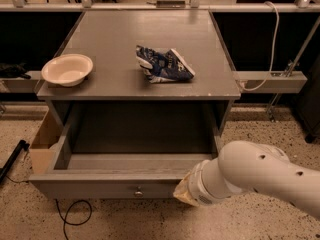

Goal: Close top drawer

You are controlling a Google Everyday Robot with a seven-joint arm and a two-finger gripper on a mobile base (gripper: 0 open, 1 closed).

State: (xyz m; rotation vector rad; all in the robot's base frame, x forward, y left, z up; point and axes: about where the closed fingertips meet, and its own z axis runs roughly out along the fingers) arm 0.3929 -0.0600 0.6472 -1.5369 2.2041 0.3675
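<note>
The top drawer (115,186) is a wide grey wooden drawer, pulled far out of the grey cabinet. Its box looks empty and its front panel carries one small round metal knob (138,191) at the centre. My white arm (260,176) comes in from the lower right. Its wrist end (190,189) sits against the right part of the drawer's front panel. The gripper itself is partly visible to the left of the wrist, at the panel.
On the cabinet top (150,49) stand a cream bowl (67,69) at the left and a crumpled blue-and-white bag (162,64) in the middle. A cardboard box (42,144) stands left of the drawer. A black cable (70,216) lies on the speckled floor.
</note>
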